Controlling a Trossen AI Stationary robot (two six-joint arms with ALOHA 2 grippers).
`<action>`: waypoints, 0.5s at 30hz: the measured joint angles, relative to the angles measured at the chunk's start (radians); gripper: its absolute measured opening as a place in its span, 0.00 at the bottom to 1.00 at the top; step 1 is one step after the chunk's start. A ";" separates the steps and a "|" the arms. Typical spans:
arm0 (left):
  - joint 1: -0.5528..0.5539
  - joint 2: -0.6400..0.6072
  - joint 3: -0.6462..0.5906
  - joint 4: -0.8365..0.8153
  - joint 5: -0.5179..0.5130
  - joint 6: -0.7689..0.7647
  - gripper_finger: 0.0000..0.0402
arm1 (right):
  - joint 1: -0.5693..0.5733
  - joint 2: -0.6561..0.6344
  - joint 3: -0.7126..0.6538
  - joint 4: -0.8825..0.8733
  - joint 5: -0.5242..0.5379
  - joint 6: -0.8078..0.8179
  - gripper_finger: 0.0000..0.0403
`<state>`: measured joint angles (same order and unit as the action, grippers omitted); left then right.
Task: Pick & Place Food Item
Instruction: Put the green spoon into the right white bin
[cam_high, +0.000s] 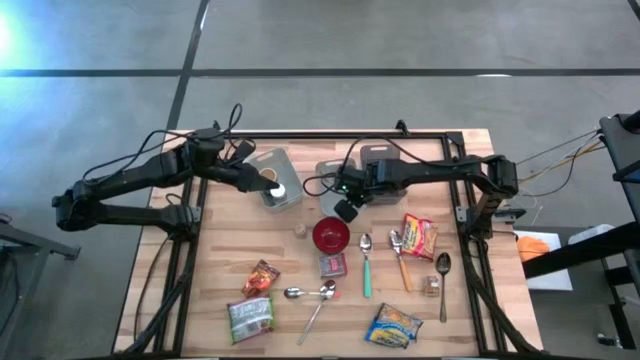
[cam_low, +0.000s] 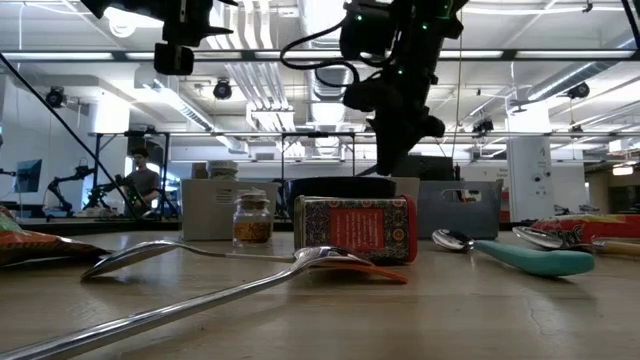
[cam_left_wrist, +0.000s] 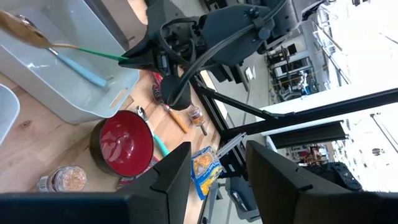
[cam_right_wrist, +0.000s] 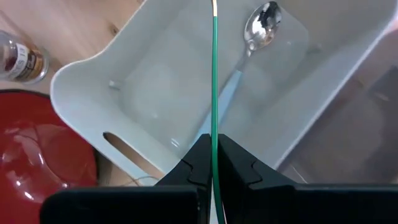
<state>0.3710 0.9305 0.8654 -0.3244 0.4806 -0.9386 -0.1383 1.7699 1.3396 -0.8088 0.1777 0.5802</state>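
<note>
Right tool (cam_right_wrist: 213, 160): fingers pressed together, pinching a thin green-handled spoon (cam_right_wrist: 214, 74) above the grey bin (cam_right_wrist: 298, 118). A blue-handled spoon (cam_right_wrist: 245, 56) lies inside that bin. The red bowl (cam_high: 331, 235) stands just beside the bin on the table (cam_high: 220, 250).

Left tool (cam_high: 268, 180): fingers (cam_left_wrist: 171, 180) spread, apparently holding nothing, above a second grey bin (cam_high: 283, 190).

Snack packets (cam_high: 394, 325) and loose spoons (cam_high: 443, 282) lie on the table's near half.

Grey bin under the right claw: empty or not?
Not empty. A blue-handled spoon lies inside the bin; the right claw holds a green-handled spoon above it.
</note>
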 joint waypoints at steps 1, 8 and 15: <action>0.000 0.000 0.000 0.000 -0.003 0.000 0.39 | 0.000 0.000 -0.007 0.012 -0.002 0.002 0.02; 0.000 0.000 0.000 0.000 -0.003 -0.001 0.39 | -0.005 0.000 -0.045 0.070 -0.033 0.021 0.02; 0.000 0.001 0.000 0.000 -0.012 -0.003 0.39 | -0.025 0.005 -0.046 0.092 -0.067 0.049 0.02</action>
<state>0.3710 0.9310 0.8654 -0.3241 0.4689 -0.9419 -0.1634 1.7748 1.2938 -0.7164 0.1108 0.6292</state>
